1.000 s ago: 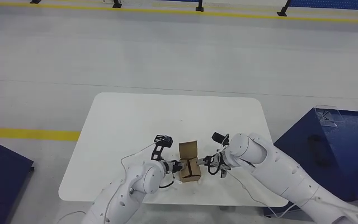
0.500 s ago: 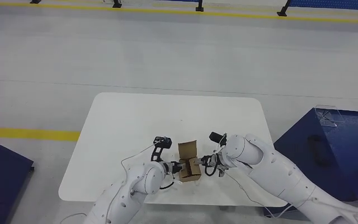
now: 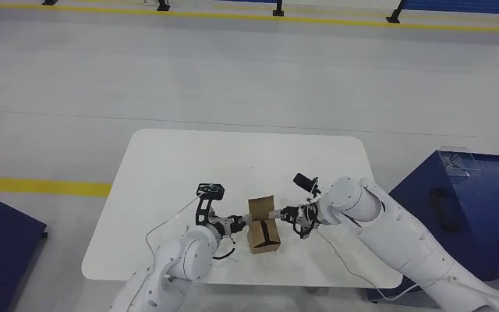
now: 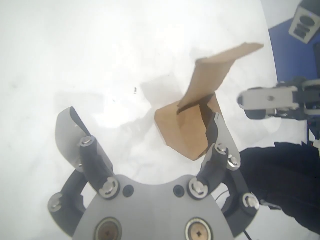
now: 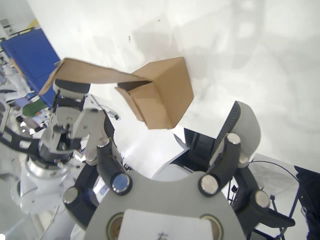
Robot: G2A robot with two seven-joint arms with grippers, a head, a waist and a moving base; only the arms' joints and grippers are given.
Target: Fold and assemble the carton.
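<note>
A small brown carton (image 3: 263, 235) stands on the white table (image 3: 195, 171) near its front edge, with its lid flap (image 3: 261, 207) raised. My left gripper (image 3: 237, 226) is open at the carton's left side. One of its fingers (image 4: 220, 136) is above the carton (image 4: 185, 131), the other is out over bare table. My right gripper (image 3: 285, 214) is open on the carton's right, level with the flap. In the right wrist view the carton (image 5: 162, 96) lies just beyond the open fingers (image 5: 245, 123), and the flap (image 5: 95, 73) reaches out over my left gripper.
A blue cabinet (image 3: 444, 210) stands beyond the table's right end and another blue object (image 3: 15, 242) sits off its left end. The table's front edge runs close behind both grippers. The back half of the table holds nothing.
My left arm has drawn back to the left, so its gripper sits less far over the carton. My right gripper has shifted up toward the raised flap. The carton now looks squarer.
</note>
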